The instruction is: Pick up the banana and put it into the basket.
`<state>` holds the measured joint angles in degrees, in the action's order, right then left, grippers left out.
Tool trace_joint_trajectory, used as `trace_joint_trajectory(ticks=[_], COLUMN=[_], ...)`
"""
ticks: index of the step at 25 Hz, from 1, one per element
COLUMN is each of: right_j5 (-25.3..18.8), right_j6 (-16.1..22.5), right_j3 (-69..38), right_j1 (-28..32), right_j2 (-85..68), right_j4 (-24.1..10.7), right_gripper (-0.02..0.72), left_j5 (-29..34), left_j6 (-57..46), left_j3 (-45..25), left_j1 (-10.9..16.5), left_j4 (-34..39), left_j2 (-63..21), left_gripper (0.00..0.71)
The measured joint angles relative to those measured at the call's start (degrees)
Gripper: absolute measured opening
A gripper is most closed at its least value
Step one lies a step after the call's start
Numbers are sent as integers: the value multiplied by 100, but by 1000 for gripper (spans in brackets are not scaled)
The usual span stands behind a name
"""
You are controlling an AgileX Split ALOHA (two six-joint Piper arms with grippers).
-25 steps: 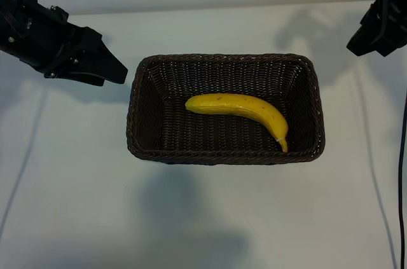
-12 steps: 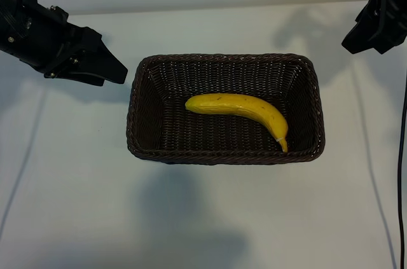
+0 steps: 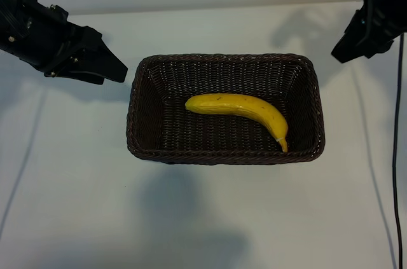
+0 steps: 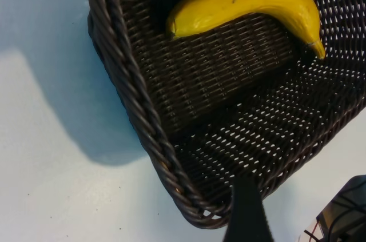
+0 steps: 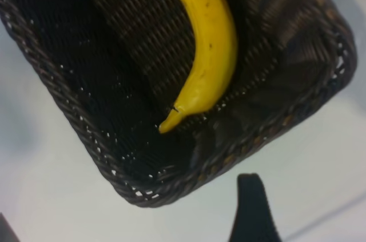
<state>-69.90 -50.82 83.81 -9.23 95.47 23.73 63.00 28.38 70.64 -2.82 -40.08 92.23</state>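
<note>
White table [image 3: 76,205] bears basket [image 3: 226,154] holding banana [image 3: 241,109]; left hand [image 3: 117,73] and right hand [image 3: 338,55] gape empty.

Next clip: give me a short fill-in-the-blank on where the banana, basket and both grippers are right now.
1. The banana lies inside the ____.
2. The basket stands on a ____ table.
3. The banana's stem tip points toward the side of the ____ gripper.
4. The left gripper and right gripper each hold ____.

Missing words: basket; white; right; nothing
</note>
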Motion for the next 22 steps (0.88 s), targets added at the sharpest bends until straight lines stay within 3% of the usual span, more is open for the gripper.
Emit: trace_joint_trajectory(ticks=[22], right_j5=[5], right_j6=[-123], right_j3=[0], right_j1=[0], right_j2=[68], right_j4=[21], right_gripper=[480], left_j5=[-194], left_j6=[0], left_j3=[0], left_j1=[0], left_j4=[0], left_j2=[0], left_gripper=[526])
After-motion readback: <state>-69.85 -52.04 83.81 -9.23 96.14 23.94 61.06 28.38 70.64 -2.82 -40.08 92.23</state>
